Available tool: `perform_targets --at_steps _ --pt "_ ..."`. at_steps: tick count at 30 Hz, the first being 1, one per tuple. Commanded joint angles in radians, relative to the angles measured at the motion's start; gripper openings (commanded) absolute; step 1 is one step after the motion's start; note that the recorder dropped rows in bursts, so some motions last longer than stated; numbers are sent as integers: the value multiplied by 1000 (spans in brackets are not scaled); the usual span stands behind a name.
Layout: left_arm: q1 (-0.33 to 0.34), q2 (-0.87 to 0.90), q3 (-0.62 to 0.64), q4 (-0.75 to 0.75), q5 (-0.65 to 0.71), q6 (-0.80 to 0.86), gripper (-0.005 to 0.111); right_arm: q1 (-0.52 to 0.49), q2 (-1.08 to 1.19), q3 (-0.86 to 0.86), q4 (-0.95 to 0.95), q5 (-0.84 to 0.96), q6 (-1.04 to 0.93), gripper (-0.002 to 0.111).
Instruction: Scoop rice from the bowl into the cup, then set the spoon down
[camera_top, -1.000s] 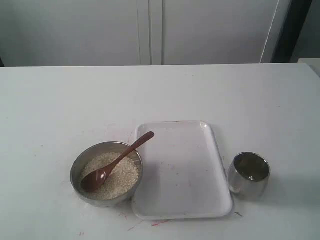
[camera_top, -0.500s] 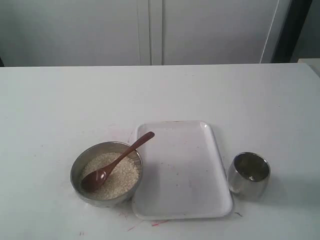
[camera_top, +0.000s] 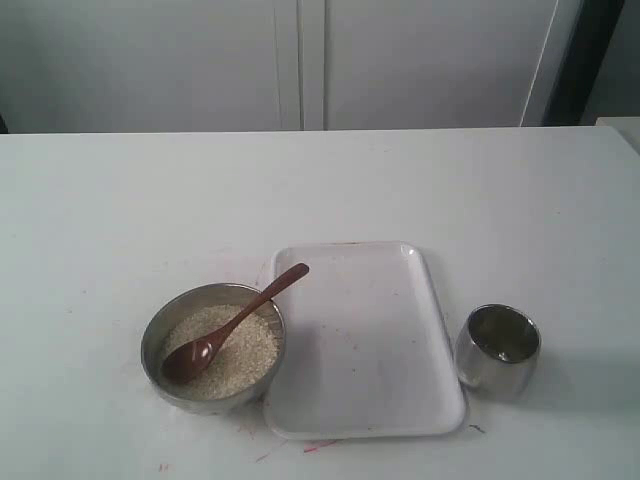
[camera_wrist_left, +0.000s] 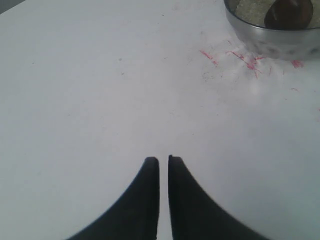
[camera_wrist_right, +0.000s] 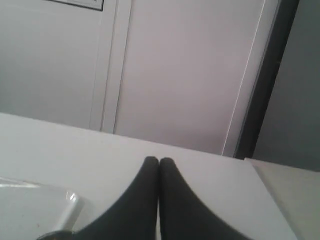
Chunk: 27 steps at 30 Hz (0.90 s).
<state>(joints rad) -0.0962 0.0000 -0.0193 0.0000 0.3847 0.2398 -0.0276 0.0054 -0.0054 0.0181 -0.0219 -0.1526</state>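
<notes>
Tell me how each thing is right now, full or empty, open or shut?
bowl: upright, holds rice.
spoon: head on rice, handle over bowl's rim.
cup: upright, looks empty.
tray: flat, nothing on it.
left gripper: slightly open, holding nothing.
right gripper: shut, holding nothing.

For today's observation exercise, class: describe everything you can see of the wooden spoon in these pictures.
The wooden spoon is slim and dark reddish-brown, slightly glossy, with an oval scoop and a long thin handle. Its scoop rests face up on the rice inside the grey metal bowl, toward the bowl's near left side in the exterior view. The handle slopes up to the right, leans on the bowl's rim and appears to end over a corner of the white tray. Nothing grips it.
</notes>
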Motion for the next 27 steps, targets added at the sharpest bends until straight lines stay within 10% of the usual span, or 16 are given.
perform_targets --at_steps 1,13,27 --pt "-7 0 9 -6 49 -5 14 -4 -5 5 -10 -100 35 0" --pt "-7 0 9 -6 49 -5 14 -4 -5 -7 -10 22 785 0" --pt "-7 0 9 -6 49 -5 14 83 479 -683 237 728 171 0"
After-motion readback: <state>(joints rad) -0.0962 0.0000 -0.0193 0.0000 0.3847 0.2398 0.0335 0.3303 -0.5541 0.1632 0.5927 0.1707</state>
